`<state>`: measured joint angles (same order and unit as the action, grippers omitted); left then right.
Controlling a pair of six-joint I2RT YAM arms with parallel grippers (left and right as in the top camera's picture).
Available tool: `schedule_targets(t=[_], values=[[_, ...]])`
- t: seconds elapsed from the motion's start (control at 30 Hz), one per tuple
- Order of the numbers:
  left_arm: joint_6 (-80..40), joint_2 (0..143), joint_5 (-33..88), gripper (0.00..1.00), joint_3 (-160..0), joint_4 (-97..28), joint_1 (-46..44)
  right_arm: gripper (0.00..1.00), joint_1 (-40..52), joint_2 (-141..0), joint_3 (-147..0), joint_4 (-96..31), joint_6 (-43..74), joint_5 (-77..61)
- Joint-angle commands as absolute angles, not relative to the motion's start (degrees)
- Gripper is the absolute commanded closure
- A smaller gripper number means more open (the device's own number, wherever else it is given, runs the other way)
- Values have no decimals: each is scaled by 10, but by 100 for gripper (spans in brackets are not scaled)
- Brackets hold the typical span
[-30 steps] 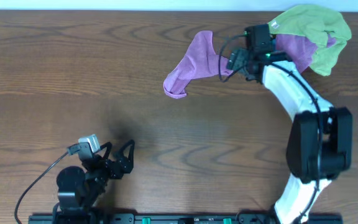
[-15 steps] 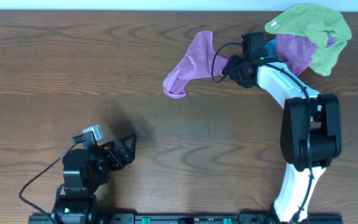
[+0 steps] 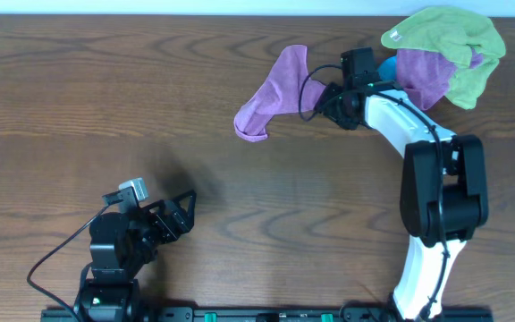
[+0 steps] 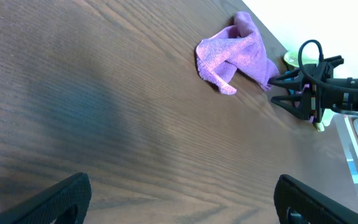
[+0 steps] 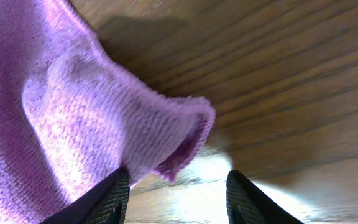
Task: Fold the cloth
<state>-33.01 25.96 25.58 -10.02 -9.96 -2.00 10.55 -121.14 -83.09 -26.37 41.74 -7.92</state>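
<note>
A purple cloth (image 3: 275,89) lies crumpled, unfolded, on the table's (image 3: 105,107) far side. The right gripper (image 3: 323,97), fingers apart, sits at its corner. The left gripper (image 3: 186,215) hangs spread, well apart. No fold looks made.

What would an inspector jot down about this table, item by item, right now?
Surface: brown wooden table, no spills seen.
Job's things: purple cloth, crumpled and unfolded, near the far edge.
Clutter: heap of green and purple cloths at the far right corner; something blue peeks out beside it.
Grippers: left gripper open over bare wood; right gripper open, a corner of the purple cloth between its fingers, not pinched.
Cables: black cable loops from the left arm; second cable curls at the right wrist.
Surroundings: white strip beyond the far edge; nothing else seen.
</note>
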Motion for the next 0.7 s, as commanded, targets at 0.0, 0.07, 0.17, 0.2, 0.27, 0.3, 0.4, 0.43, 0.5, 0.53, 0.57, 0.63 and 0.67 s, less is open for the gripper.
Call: schedule_targets(t=[0.0,0.07,0.17,0.2,0.27,0.3,0.4,0.43,0.5,0.53,0.57,0.63,0.67], values=[[-330,260,265,5,-115,-95,-23,50,114,-1219,-828,-266,428,-77],[-330,260,265,5,-115,-95,-23,51,114,-1219,-828,-266,428,-63],[-330,260,265,5,-115,-95,-23,55,114,-1220,-828,-266,428,-49],[-330,260,265,5,-115,-96,-23,56,114,-1220,-827,-266,428,-44],[-330,260,265,5,-115,-96,-23,59,114,-1222,-827,-263,428,-36],[-330,260,265,5,-115,-96,-23,60,113,-1224,-827,-261,428,-34],[-330,260,264,5,-115,-96,-23,62,113,-1236,-827,-254,430,-35],[-330,260,264,5,-115,-96,-23,62,113,-1238,-827,-255,433,-35],[-330,260,264,5,-115,-95,-23,63,114,-1243,-827,-252,433,-35],[-330,260,264,5,-115,-95,-23,63,113,-1244,-827,-250,433,-35],[-330,260,264,5,-115,-96,-23,64,113,-1244,-827,-249,435,-35],[-330,260,264,5,-115,-95,-23,73,113,-1245,-827,-248,437,-34],[-330,260,264,5,-115,-95,-23,81,113,-1245,-827,-248,437,-34]])
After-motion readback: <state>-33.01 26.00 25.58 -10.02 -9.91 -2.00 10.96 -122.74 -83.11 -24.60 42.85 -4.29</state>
